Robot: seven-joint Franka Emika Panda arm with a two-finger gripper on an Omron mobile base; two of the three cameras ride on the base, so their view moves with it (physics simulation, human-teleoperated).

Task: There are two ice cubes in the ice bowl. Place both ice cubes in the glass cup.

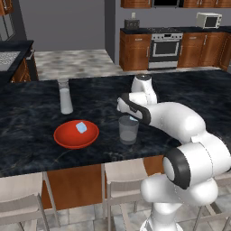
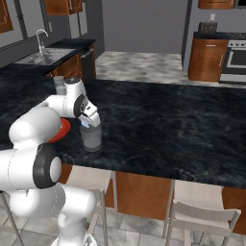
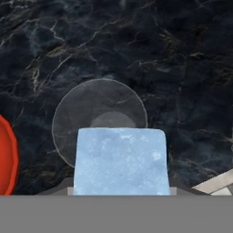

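The red-orange ice bowl [image 1: 76,134] sits on the dark marble counter with one pale blue ice cube [image 1: 81,127] inside it. Just right of the bowl stands the short grey glass cup [image 1: 128,130]. My gripper [image 1: 132,118] hangs directly over the cup's mouth, shut on the other ice cube [image 3: 120,161]. In the hand view that cube hides the near part of the glass cup [image 3: 91,104] below, and the ice bowl [image 3: 6,157] rim shows at the left edge. From the right, my gripper [image 2: 86,123] sits over the glass cup [image 2: 91,137], and the arm hides most of the ice bowl [image 2: 62,129].
A taller narrow glass with white contents [image 1: 66,96] stands behind the bowl. Pale stools [image 1: 122,177] line the counter's near edge. A sink [image 2: 41,56] is at the far left, and a stove [image 1: 164,47] and microwave [image 1: 208,20] stand against the back wall.
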